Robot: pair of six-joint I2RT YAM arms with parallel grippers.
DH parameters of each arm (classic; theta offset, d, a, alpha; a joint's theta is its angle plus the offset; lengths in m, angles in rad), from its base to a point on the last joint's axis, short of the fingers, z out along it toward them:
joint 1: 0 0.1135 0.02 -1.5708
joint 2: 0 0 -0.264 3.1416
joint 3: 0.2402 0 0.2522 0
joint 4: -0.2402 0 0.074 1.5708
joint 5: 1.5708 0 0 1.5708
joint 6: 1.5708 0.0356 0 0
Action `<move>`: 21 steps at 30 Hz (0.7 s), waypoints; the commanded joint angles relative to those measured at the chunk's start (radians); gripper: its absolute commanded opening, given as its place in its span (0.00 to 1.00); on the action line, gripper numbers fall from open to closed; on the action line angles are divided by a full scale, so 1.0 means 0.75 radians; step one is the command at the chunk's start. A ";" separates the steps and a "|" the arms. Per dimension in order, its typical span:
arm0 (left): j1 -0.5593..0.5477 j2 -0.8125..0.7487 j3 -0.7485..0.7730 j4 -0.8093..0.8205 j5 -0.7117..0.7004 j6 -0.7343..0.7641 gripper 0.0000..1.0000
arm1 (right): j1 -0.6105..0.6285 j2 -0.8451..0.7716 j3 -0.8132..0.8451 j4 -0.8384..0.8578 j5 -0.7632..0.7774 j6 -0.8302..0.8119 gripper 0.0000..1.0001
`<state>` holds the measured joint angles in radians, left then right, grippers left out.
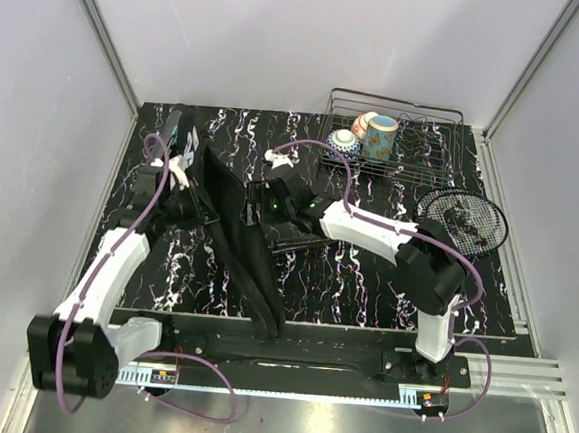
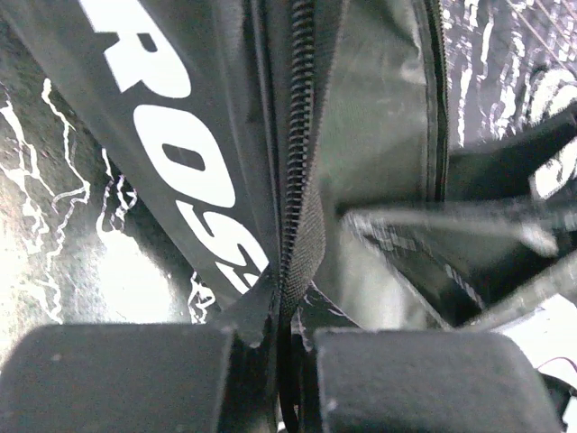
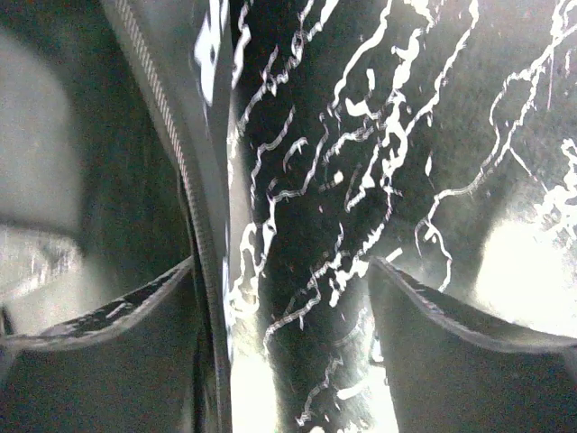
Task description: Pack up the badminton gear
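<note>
Opening the black bag [image 1: 251, 264] was, by my reading, the step in hand. It lay lengthwise across the left half of the marbled table [image 1: 365, 283], with its white lettering showing. The left gripper [image 2: 278, 343] had its jaws drawn narrow, pinching the bag's zipper edge, and the zipper tape ran between them. The right gripper [image 3: 284, 298] reached in from the other side with its jaws spread wide. One jaw sat against the grey lining and the other over bare table, so the zippered rim passed between them ungripped. The next move probably called for the right jaws to close on that rim and draw it away from the left, widening the mouth enough for a racket head.

Counted: one bag. One racket [image 1: 462, 218] lay well apart from it near the table's right edge; only its strung head was clear, and its shaft could not be traced. One dark tube [image 1: 173, 127] was partly hidden at the far left corner. No shuttlecock could be made out. One wire basket [image 1: 448, 117] at the back held three painted cups [image 1: 381, 135].
</note>
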<state>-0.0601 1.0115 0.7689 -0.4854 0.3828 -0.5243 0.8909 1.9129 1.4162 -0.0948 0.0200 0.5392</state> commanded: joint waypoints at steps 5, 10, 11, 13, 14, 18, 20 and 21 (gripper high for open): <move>-0.006 0.355 0.173 0.066 -0.079 0.010 0.00 | -0.018 -0.198 0.127 -0.407 -0.039 0.070 1.00; -0.006 0.404 0.226 0.072 -0.087 0.016 0.00 | -0.077 -0.497 -0.074 -0.422 0.088 0.134 1.00; -0.006 0.416 0.235 0.070 -0.061 0.016 0.00 | -0.102 -0.536 -0.167 -0.424 0.096 0.181 1.00; -0.006 0.435 0.267 0.064 -0.034 0.020 0.00 | -0.226 -0.642 -0.270 -0.420 0.053 0.252 1.00; -0.008 0.455 0.282 0.044 -0.026 0.018 0.00 | -0.273 -0.675 -0.386 -0.412 0.025 0.346 1.00; -0.026 0.496 0.333 0.044 -0.003 0.016 0.00 | -0.472 -0.824 -0.638 -0.377 0.075 0.555 0.99; -0.030 0.515 0.337 0.056 0.019 0.014 0.00 | -0.539 -0.859 -0.756 -0.377 0.108 0.695 0.92; -0.030 0.519 0.325 0.064 0.029 0.012 0.00 | -0.562 -0.889 -0.792 -0.379 0.120 0.741 0.90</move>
<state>-0.0746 1.3838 0.9791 -0.4759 0.3511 -0.5201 0.5159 1.2953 0.9489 -0.3588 0.0540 0.8658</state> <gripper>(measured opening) 0.041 0.950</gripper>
